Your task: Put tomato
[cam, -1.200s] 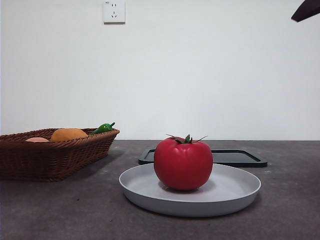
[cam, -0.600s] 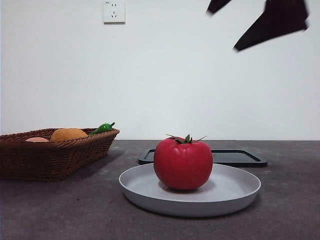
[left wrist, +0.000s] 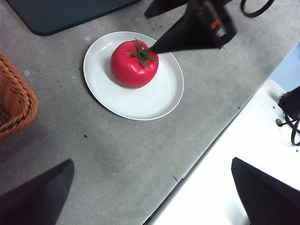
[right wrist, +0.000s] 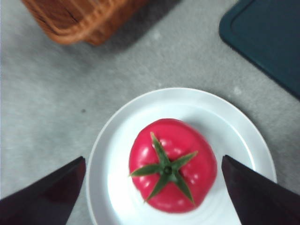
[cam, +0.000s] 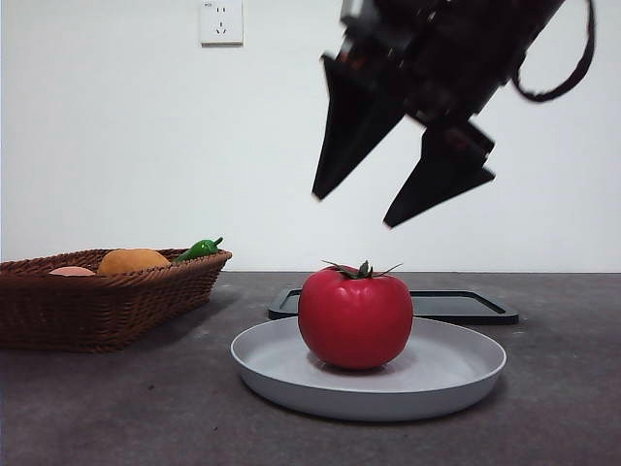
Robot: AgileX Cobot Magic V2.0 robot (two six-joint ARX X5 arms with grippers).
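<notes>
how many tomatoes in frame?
1. The tomato sits upright on the white plate, below the open right gripper. The basket shows no second, though its contents are partly hidden.

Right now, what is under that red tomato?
The tomato sits on a white plate, which rests on the grey table. The patch of plate directly beneath it is hidden. The open right gripper hovers above it.

The tomato (cam: 355, 318), at the frame's centre, has a smooth, glossy skin, and the plate (cam: 456, 374) beneath it looks smooth and satin-matt. At lower left, the basket (cam: 97, 306) is rough woven wicker on a matt, speckled, stone-like table (cam: 116, 408); the right gripper (cam: 351, 210) above shows matt black jaws.
</notes>
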